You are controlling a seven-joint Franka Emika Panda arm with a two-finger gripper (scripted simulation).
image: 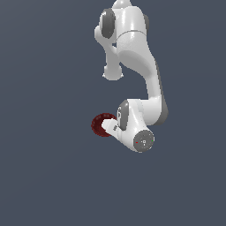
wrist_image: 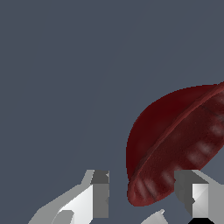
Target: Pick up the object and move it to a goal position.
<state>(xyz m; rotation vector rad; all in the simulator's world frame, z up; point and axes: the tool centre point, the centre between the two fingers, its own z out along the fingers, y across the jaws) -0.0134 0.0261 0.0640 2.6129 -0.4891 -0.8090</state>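
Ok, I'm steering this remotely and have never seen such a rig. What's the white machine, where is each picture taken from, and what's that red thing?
These are simulator renders. The white jointed machine is a robot arm, seen in the exterior view from a camera off the arm. The other picture comes from a camera on its wrist, looking past the gripper and its two fingers. The dark red thing is a small bowl with a pale-speckled rim, tilted in the wrist view. It sits between the fingers, which stand apart; whether they touch it I cannot tell. In the exterior view the bowl peeks out beside the arm's hand. The background is plain grey.
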